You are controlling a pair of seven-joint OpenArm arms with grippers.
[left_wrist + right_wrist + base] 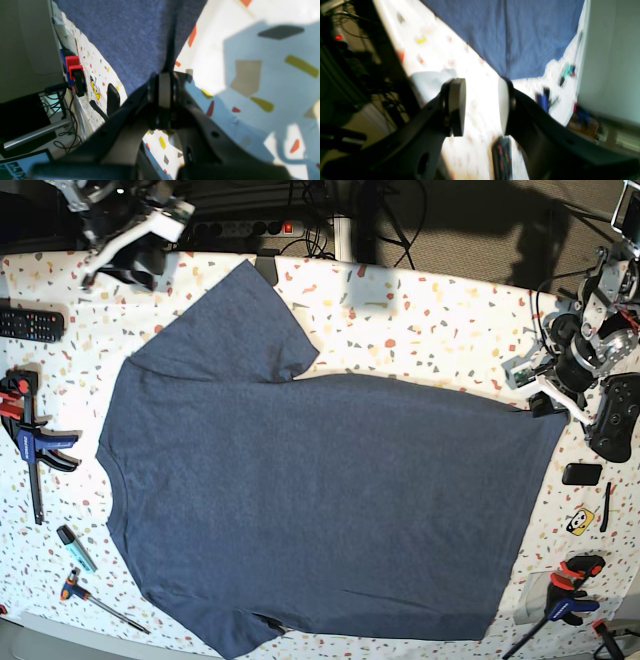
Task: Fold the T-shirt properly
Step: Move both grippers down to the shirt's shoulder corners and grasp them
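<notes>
left wrist: left hand (163, 82) pinches T-shirt (130, 37) | base: hidden

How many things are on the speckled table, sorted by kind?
T-shirt: 1
Bar clamps: 2
Remote control: 1
Game controller: 1
Marker pen: 1
Screwdriver-like tool: 1
Yellow sticker: 1
Small black block: 1
Thin black stick: 1
Total: 10

A remote control (30, 324), clamps (30, 442), a gamepad (615, 417) and a yellow sticker (581, 523) lie on the speckled table (420, 330).
</notes>
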